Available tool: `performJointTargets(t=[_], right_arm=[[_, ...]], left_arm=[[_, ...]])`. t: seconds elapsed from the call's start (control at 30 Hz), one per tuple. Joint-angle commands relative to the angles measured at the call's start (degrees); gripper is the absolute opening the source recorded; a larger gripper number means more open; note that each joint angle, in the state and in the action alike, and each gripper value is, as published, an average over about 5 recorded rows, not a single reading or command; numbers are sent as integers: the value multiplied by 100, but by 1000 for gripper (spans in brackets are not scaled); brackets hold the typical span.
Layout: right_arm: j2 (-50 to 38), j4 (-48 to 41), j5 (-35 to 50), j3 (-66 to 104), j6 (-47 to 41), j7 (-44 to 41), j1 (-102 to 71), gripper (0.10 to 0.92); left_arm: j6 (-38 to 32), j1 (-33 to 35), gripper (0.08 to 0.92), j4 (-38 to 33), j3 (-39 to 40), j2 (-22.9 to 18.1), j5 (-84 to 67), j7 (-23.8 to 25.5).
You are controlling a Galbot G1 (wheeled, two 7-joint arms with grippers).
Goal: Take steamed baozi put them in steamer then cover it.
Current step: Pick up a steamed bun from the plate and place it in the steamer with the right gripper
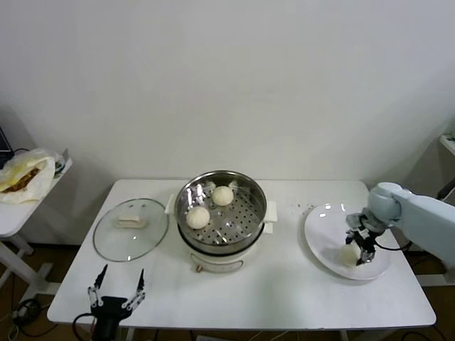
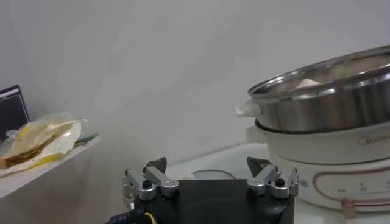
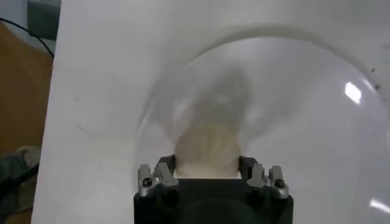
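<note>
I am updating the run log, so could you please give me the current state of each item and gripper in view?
Round stainless-steel steamer: uncovered, two cream-white baozi on its perforated tray.
Clear glass cover: flat on the table left of the steamer, handle up.
Flat white plate: holds one baozi.
Right gripper: down over the plate, fingers around that baozi.
Left gripper: open, empty, at the table's near edge.
</note>
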Motion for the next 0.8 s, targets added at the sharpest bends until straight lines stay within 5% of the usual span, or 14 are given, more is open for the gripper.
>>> performJointTargets(t=[0.03, 0.3, 0.8], right_arm=[[569, 76, 457, -1438, 1277, -253, 2319, 670], [1901, 317, 428, -1730, 2734, -476, 3788, 672], [3756, 471, -578, -793, 3406, -573, 2746, 679]], left_arm=[[3, 12, 823, -15, 20, 6, 12, -2], [78, -23, 823, -24, 115, 0, 72, -89], [287, -140, 823, -177, -85, 29, -244, -69]])
